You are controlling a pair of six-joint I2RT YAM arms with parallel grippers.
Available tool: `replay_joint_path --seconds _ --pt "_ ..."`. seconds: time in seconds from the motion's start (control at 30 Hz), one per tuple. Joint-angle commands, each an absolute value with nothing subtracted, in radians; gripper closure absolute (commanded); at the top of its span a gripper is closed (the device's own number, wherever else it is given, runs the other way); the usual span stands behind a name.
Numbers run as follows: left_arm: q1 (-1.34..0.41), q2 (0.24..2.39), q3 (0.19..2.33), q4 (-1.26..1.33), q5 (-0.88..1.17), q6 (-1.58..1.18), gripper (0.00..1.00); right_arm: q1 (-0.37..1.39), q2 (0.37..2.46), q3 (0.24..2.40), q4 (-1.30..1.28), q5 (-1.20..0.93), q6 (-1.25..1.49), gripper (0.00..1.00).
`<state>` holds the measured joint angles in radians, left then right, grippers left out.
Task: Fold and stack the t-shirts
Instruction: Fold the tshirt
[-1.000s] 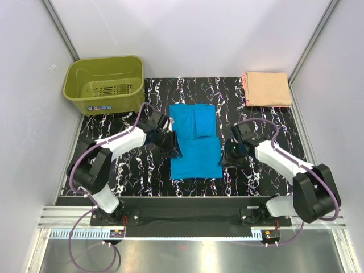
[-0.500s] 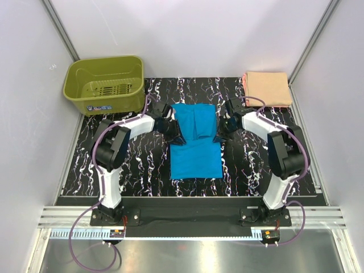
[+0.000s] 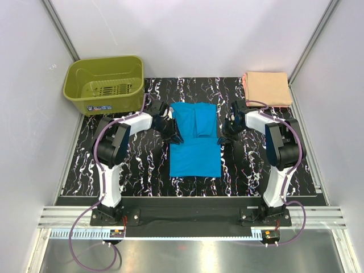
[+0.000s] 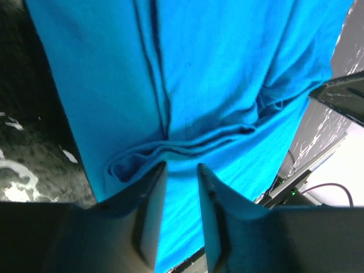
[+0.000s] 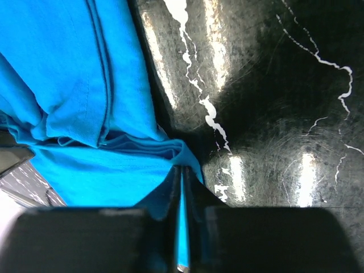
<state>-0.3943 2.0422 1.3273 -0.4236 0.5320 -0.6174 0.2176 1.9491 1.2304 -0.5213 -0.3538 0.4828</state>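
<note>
We found the turquoise t-shirt (image 3: 195,142) partly folded at the centre of the table (image 3: 142,165). The left gripper (image 4: 181,166) stood narrowly parted over its left edge. The right gripper (image 5: 182,170) pinched its right edge. 1 folded peach t-shirt (image 3: 267,88) lay in the far-right corner.

The turquoise t-shirt (image 3: 195,151) is a plain bright blue, unprinted. Under it the table (image 3: 142,165) is black with white marble veining. Beyond it to the right lies a plain peach-orange t-shirt (image 3: 267,88); beyond it to the left, an olive-green basket (image 3: 128,102).
</note>
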Motion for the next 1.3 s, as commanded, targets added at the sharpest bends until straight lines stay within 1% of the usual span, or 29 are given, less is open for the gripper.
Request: replay_joint_path --seconds 0.0,0.03,0.1,0.13,0.2,0.23,0.33,0.37,0.47,0.5,0.53,0.57,0.67,0.73,0.77,0.87,0.97,1.13,1.27 --pt "-0.387 1.939 1.341 -0.492 0.465 -0.539 0.59 0.209 1.922 1.276 -0.547 -0.307 0.427 0.86" --pt "-0.388 1.916 1.348 -0.502 0.45 -0.532 0.56 0.209 1.914 1.29 -0.575 -0.302 0.422 0.83" --pt "-0.388 1.85 1.365 -0.555 0.431 -0.502 0.48 0.209 1.881 1.336 -0.609 -0.287 0.413 0.72" --pt "-0.388 1.832 1.391 -0.583 0.395 -0.486 0.46 0.21 1.87 1.351 -0.652 -0.278 0.405 0.57" --pt "-0.39 1.786 1.405 -0.653 0.361 -0.447 0.41 0.209 1.829 1.371 -0.687 -0.256 0.397 0.42" --pt "-0.388 1.743 1.405 -0.672 0.326 -0.436 0.4 0.209 1.815 1.37 -0.716 -0.261 0.391 0.34" --pt "-0.388 1.665 1.341 -0.709 0.314 -0.422 0.38 0.209 1.749 1.306 -0.732 -0.308 0.397 0.25" --pt "-0.388 1.646 1.269 -0.707 0.319 -0.426 0.38 0.209 1.732 1.281 -0.733 -0.34 0.402 0.23" --pt "-0.388 1.551 1.133 -0.654 0.359 -0.48 0.39 0.209 1.642 1.116 -0.704 -0.409 0.439 0.22" --pt "-0.388 1.527 1.026 -0.629 0.374 -0.527 0.4 0.209 1.593 1.08 -0.695 -0.423 0.463 0.22" --pt "-0.39 1.473 0.973 -0.562 0.414 -0.558 0.42 0.209 1.568 1.043 -0.671 -0.454 0.475 0.22" --pt "-0.393 1.453 0.865 -0.522 0.434 -0.627 0.44 0.209 1.519 0.967 -0.654 -0.471 0.491 0.23" --pt "-0.399 1.401 0.737 -0.375 0.486 -0.759 0.46 0.209 1.462 0.826 -0.585 -0.509 0.546 0.28" --pt "-0.405 1.396 0.656 -0.306 0.521 -0.814 0.45 0.209 1.425 0.767 -0.534 -0.538 0.577 0.35" --pt "-0.41 1.394 0.641 -0.267 0.519 -0.853 0.43 0.21 1.41 0.723 -0.523 -0.541 0.583 0.38" --pt "-0.443 1.4 0.617 -0.227 0.477 -0.908 0.39 0.209 1.396 0.675 -0.499 -0.555 0.595 0.41" --pt "-0.479 1.419 0.6 -0.212 0.453 -0.983 0.38 0.209 1.376 0.657 -0.499 -0.551 0.592 0.41" --pt "-0.515 1.417 0.525 -0.204 0.39 -1.109 0.4 0.209 1.362 0.657 -0.511 -0.529 0.575 0.4" --pt "-0.518 1.419 0.506 -0.256 0.348 -1.166 0.42 0.209 1.373 0.65 -0.511 -0.52 0.578 0.39"
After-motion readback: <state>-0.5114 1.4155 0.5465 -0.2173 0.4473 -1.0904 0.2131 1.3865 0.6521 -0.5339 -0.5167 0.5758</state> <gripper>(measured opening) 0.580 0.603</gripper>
